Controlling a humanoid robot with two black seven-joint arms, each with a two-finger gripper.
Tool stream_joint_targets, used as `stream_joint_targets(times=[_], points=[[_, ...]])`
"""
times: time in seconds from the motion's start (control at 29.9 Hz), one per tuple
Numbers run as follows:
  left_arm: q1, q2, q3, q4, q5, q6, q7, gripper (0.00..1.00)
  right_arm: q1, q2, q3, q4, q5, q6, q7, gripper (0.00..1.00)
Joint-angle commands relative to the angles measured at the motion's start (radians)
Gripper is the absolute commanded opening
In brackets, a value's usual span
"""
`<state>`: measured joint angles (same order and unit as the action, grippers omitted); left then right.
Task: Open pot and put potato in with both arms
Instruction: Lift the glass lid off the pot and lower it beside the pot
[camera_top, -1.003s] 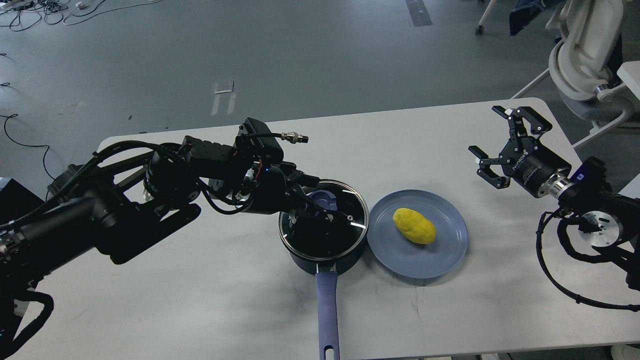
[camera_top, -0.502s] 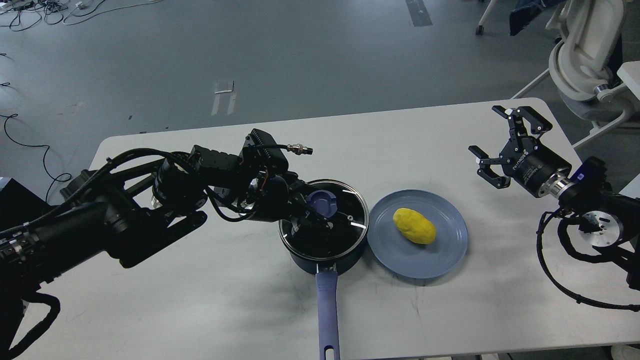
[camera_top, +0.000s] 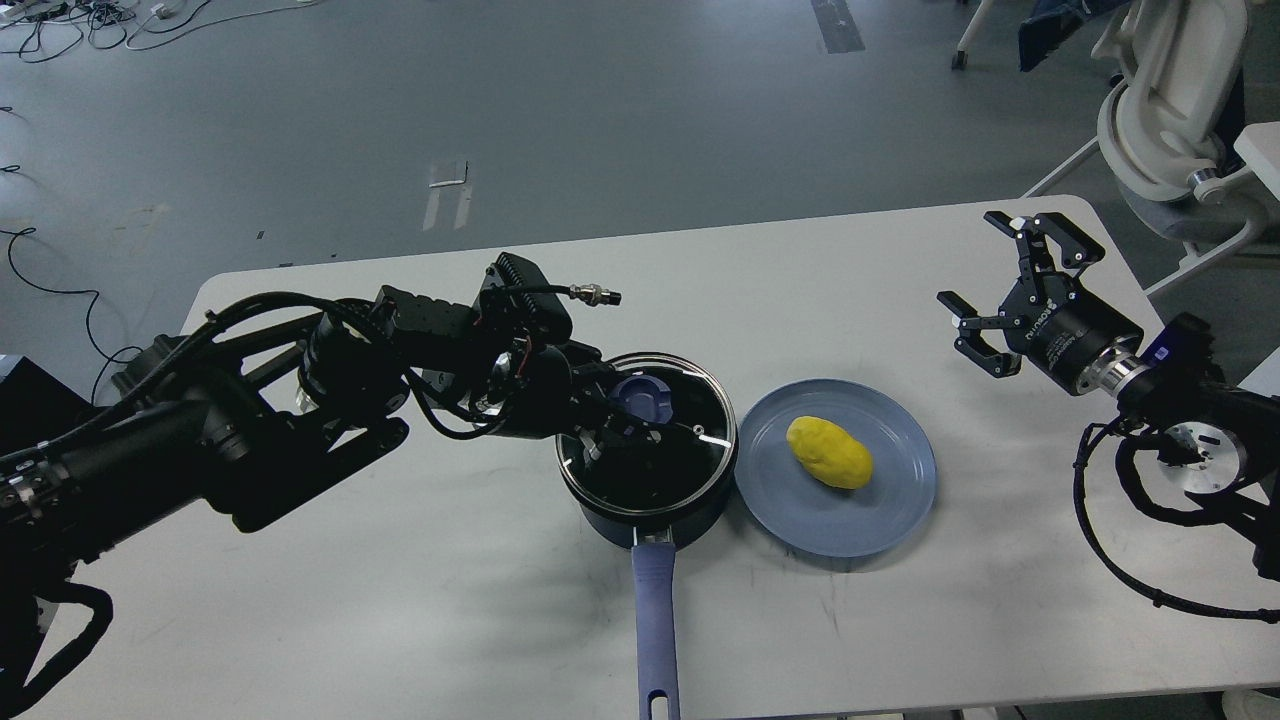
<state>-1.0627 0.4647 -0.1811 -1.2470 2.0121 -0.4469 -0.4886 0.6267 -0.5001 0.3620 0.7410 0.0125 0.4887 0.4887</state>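
The left gripper (camera_top: 628, 425) is down on the lid (camera_top: 648, 430), right at its blue knob (camera_top: 645, 402); its dark fingers merge with the pot's black inside seen through the glass, so I cannot tell how far the jaws are parted or whether they have the knob between them. The right gripper (camera_top: 985, 300) hangs above the right end of the table (camera_top: 400, 600), well apart from everything on it, jaws spread wide and holding nothing. In view are 2 arms, 1 pot (camera_top: 650, 505), 1 lid, 1 plate (camera_top: 840, 525) and 1 potato (camera_top: 828, 452). The pot stands near the middle of the table with its long blue handle (camera_top: 655, 620) pointing toward the near edge. The glass lid covers it, sitting slightly tilted, its far rim a little above the pot's edge. Through the glass only black shows, and I cannot make out anything inside. The plate lies just right of the pot, its rim touching or nearly touching the pot's side. The yellow potato lies on the plate, a little behind its centre, and is the only thing on it. A white chair (camera_top: 1170, 110) stands on the floor beyond the table's far right corner.
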Motion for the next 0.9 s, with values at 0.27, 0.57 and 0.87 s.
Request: stream_joint_targets(times=[0.27,0.57,0.87], points=[[-0.088,0.299,0.008,-0.092,-0.018,0.112,0.0,0.27,0.002,0.0,0.0,0.001,0.0,0.0,0.0,0.97],[0.118,0.546,0.071,-0.048,-0.033,0.303,0.0,0.28,0.004,0.0,0.0,0.0,0.0,0.0,0.0,0.97],[0.3,0.574,0.066,0.015,-0.141,0.336,0.0,0.29,0.005,0.0,0.0,0.001,-0.009,0.0,0.0,0.97]])
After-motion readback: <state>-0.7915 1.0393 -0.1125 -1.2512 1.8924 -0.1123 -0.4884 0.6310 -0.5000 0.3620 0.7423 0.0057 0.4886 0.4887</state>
